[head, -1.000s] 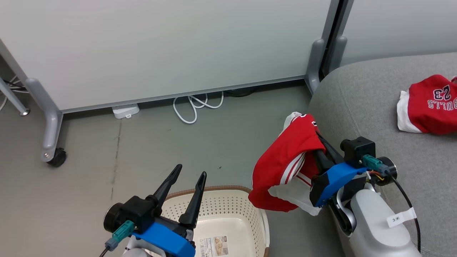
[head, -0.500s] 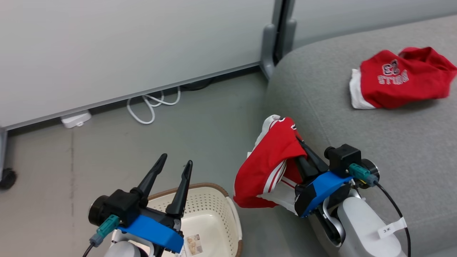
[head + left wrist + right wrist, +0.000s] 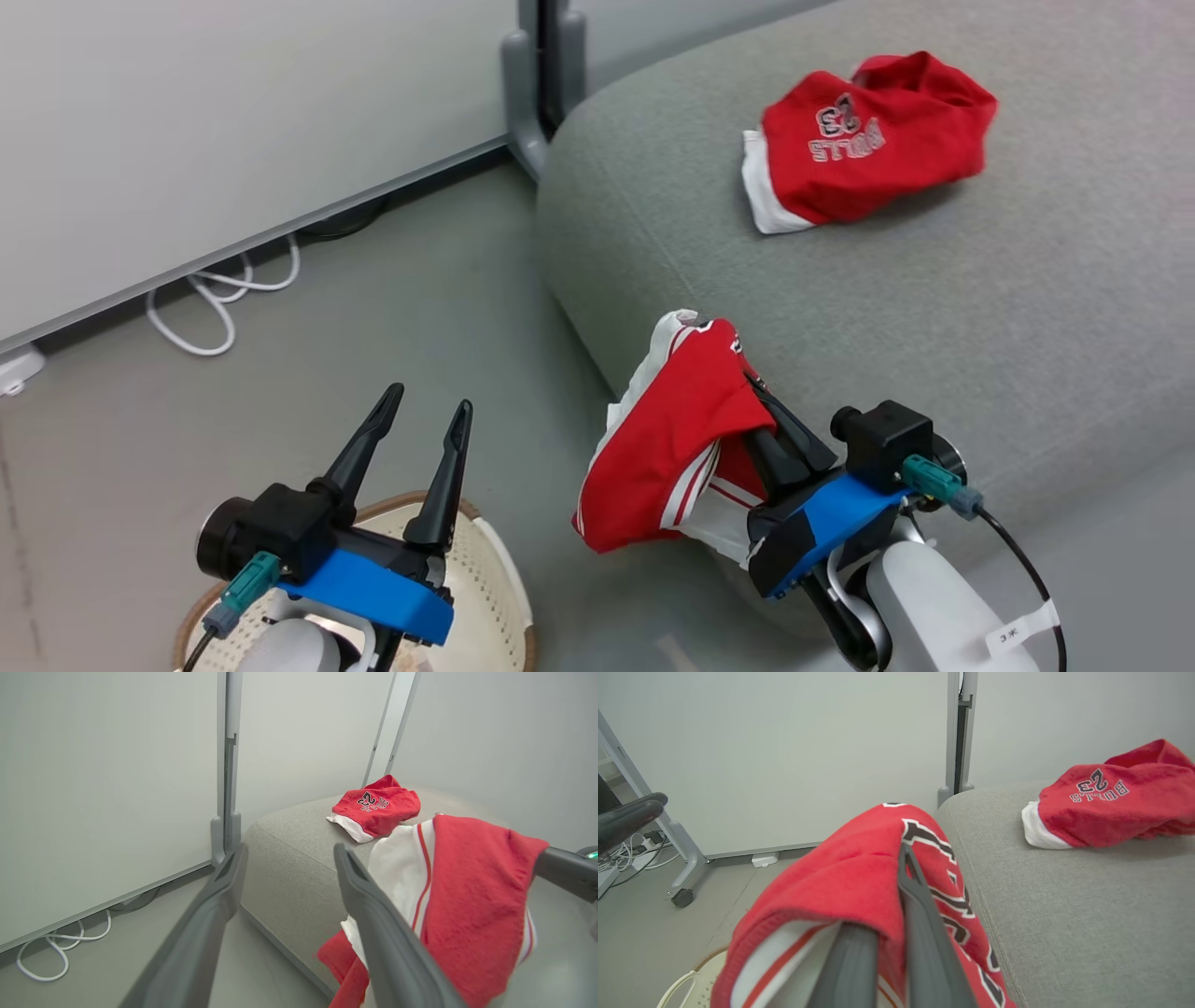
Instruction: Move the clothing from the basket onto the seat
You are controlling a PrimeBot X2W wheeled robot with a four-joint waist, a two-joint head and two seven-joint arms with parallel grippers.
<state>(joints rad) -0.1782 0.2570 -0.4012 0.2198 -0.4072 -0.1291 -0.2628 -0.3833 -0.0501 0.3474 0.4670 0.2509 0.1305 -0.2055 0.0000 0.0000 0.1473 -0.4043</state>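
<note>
The left end effector [image 3: 430, 397] stands with jaws wide and empty above the cream-white perforated plastic basket [image 3: 499, 569] on the floor. The right end effector [image 3: 758, 401] is clamped on a bright red, white-striped fabric garment [image 3: 667, 439]. It drapes over the fingers and hangs to their left, at the rounded corner of the light-grey upholstered seat cushion [image 3: 980, 317]. The seat top lies ahead and to the right, so the right arm is nearer. A second red garment [image 3: 864, 140] lies on the seat, well apart.
</note>
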